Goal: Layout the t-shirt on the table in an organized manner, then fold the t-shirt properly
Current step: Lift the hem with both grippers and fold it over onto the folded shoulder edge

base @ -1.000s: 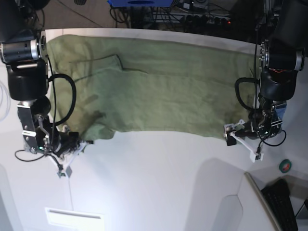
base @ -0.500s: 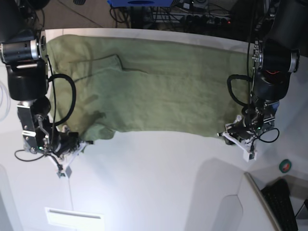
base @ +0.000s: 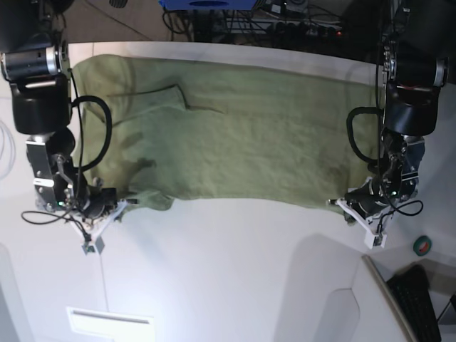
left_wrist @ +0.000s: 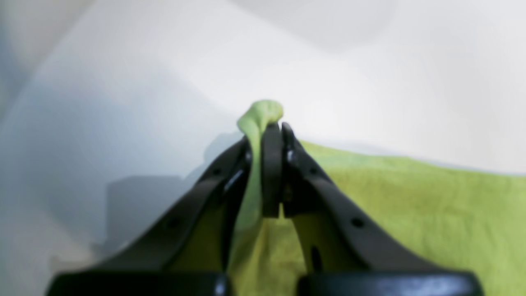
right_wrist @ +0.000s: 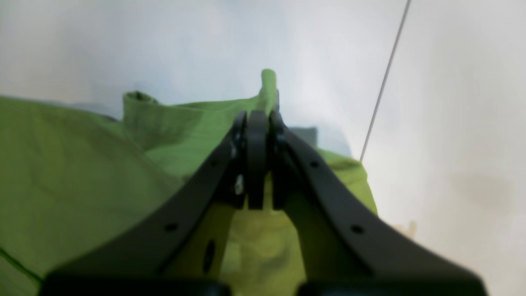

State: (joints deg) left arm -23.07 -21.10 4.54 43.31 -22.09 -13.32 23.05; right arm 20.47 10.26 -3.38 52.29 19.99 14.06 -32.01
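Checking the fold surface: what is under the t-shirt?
The t-shirt lies spread on the white table, which shows bare in front of it. The tabletop beneath the cloth is covered, so anything there cannot be seen.

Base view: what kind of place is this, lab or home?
Probably a robotics lab: cable tangle behind the white table, a keyboard at its corner, and a t-shirt as test piece.

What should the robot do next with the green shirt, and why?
Probably lift both near corners a little and carry them toward the far edge to fold. The left gripper and the right gripper are each shut on the t-shirt, which lies spread flat on the table.
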